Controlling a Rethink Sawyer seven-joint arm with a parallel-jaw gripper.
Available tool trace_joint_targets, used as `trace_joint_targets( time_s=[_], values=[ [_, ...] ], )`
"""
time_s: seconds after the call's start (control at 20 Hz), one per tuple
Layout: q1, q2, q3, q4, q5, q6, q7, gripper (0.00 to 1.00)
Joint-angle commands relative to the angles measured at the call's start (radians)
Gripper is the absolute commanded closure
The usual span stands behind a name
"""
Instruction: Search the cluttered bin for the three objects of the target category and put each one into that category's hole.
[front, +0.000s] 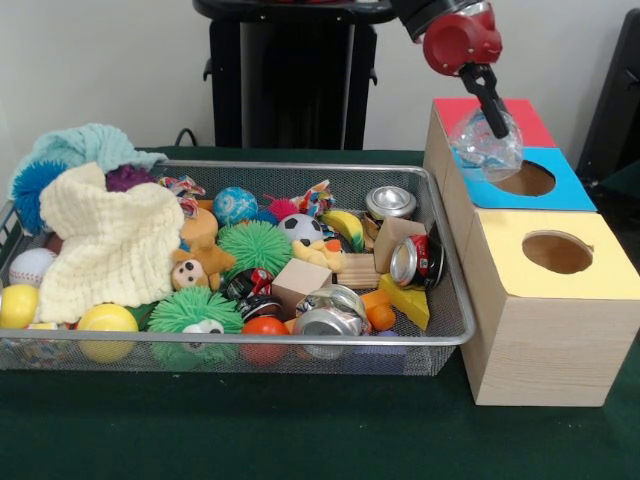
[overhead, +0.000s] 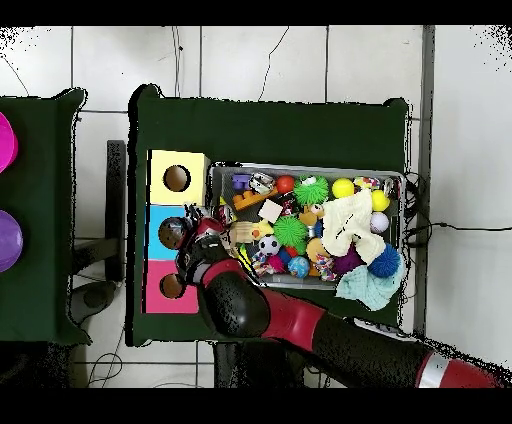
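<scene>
Bottle over blue hole
Claw (front: 490, 112) clamped on clear bottle (front: 485, 146), hung just above blue-topped box's hole (front: 524, 179); wire bin (front: 445, 300) beside the box, packed with clutter.

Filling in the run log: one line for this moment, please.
gripper: shut on clear bottle | position: above blue box hole | bottle: not yet dropped
</scene>
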Motion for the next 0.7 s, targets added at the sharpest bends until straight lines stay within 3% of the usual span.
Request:
trace_joint_targets(
  time_s=[0.05,0.5,0.7],
  values=[
    [0.081,0.055,-0.049,-0.080,0.101,-0.009,0.245,1.00],
    [0.088,0.027,-0.053,-0.064,0.120,0.001,0.255,1.00],
    [0.051,0.051,-0.077,-0.070,0.094,0.071,0.187,1.00]
  ],
)
